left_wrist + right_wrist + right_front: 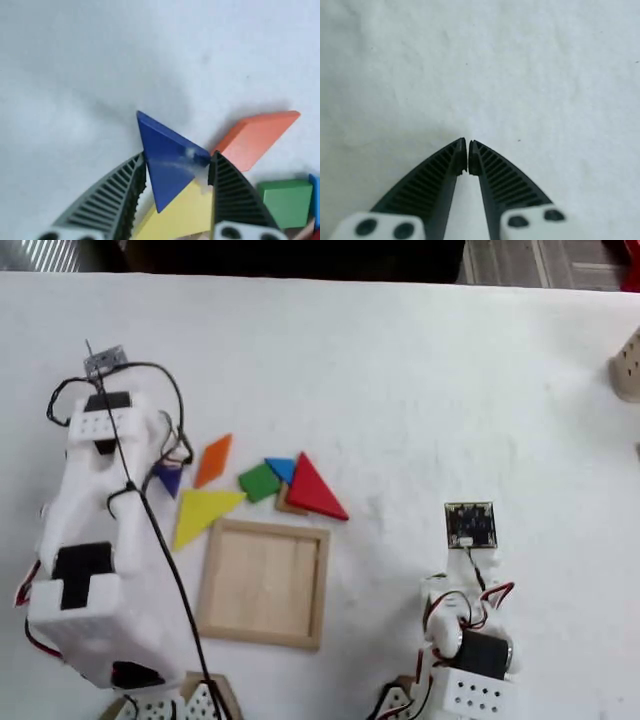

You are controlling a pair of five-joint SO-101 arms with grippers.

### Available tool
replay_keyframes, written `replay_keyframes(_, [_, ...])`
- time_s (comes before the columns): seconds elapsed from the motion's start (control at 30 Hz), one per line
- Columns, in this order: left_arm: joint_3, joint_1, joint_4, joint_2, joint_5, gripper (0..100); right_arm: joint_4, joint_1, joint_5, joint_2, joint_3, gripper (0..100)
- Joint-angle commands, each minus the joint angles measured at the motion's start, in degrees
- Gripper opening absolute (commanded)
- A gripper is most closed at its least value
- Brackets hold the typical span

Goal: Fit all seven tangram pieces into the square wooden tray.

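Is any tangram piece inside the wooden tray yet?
No, the wooden tray shows only bare wood inside its rim.

Wooden tray (pixel 262 582) sat square on the white worktop (pixel 450 390), with all the pieces outside it. Yellow triangle (pixel 203 512) was at its 10 o'clock, just beside the corner. Orange parallelogram (pixel 213 460) was at 12 of the yellow. Dark blue triangle (pixel 168 478) was at the orange's 8, against the left arm (pixel 95 540). Green square (pixel 259 482) was at the tray's 12, with a light blue piece (pixel 281 469) touching it at 1. Red triangle (pixel 315 490) overlapped a brown piece (pixel 288 505). Right arm (pixel 465 640) was at the tray's 4, well apart.
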Motion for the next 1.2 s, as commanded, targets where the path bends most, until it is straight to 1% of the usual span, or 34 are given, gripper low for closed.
replay_keyframes(0.0, [-2.0,1.0,3.0,-6.4,-0.8,21,-0.9,0.7,0.6,-0.2,0.1,1.8])
replay_keyframes(0.13, [-1.6,2.5,6.9,-6.7,-1.0,21,-0.9,0.7,0.6,-0.2,0.1,1.8])
replay_keyframes(0.2, [0.5,4.8,8.0,-7.1,-1.6,21,-0.9,0.7,0.6,-0.2,0.1,1.8])
replay_keyframes(0.27, [3.0,7.7,8.1,-7.1,-3.3,21,-0.9,0.7,0.6,-0.2,0.1,1.8])
replay_keyframes(0.37, [5.2,10.8,7.6,-7.1,-3.3,21,-0.9,0.7,0.6,-0.2,0.1,1.8])
replay_keyframes(0.5, [4.4,10.1,7.6,-7.3,-3.0,21,-0.9,0.7,0.6,-0.2,0.1,1.8])
replay_keyframes(0.67, [2.2,4.9,7.1,-7.2,-3.0,21,-0.9,0.7,0.6,-0.2,0.1,1.8])
replay_keyframes(0.8, [3.9,1.6,1.5,-6.6,-2.9,21,-0.9,0.7,0.6,-0.2,0.1,1.8])
replay_keyframes(1.0, [11.9,-0.9,-15.6,-6.6,-3.5,21,-0.9,0.7,0.6,-0.2,0.1,1.8])
replay_keyframes(1.07, [13.5,-0.8,-17.8,-6.6,-5.2,21,-0.9,0.7,0.6,-0.2,0.1,1.8])
replay_keyframes(1.17, [14.4,-0.7,-18.3,-6.6,-5.8,21,-0.9,0.7,0.6,-0.2,0.1,1.8])
